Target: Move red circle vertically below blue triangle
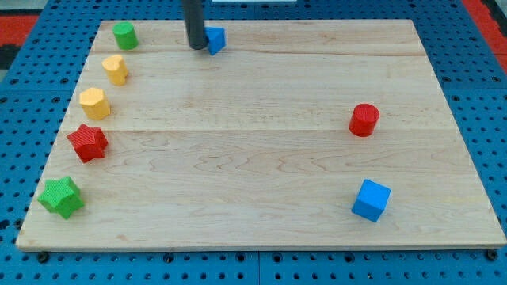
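My tip [195, 47] is a bare rod with nothing to pinch, touching the blue triangle [215, 39]. The red circle [364, 119] sits far away, on the view's right.

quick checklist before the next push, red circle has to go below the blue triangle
1. Red circle in view, standing free: ok.
2. Blue triangle located, near the view's top: ok.
3. My tip at the red circle: not ok, it sits beside the blue triangle, on its left.
4. Tip clear of the triangle: cannot tell, they look touching.
5. Spot below the triangle free of blocks: ok.
6. Blue cube off the circle's leftward path: ok.
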Tool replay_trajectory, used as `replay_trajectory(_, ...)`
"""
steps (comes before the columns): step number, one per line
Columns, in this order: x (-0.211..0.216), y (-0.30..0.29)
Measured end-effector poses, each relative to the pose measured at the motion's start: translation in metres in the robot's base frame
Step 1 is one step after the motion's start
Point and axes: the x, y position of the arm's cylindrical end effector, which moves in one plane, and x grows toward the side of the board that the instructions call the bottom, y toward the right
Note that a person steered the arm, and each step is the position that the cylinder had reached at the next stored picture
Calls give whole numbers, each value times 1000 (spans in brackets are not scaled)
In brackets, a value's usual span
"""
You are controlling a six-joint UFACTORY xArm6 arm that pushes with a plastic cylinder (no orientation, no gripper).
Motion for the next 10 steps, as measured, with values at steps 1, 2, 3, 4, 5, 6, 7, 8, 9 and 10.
replay_trajectory(1,-3,16)
replay_trajectory(2,-4,25)
replay_trajectory(3,41,23)
replay_trajectory(4,86,49)
replay_trajectory(5,110,60)
replay_trajectory(6,144,71)
replay_trajectory(7,168,118)
replay_trajectory(8,174,173)
replay_trajectory(9,174,228)
replay_trajectory(10,187,276)
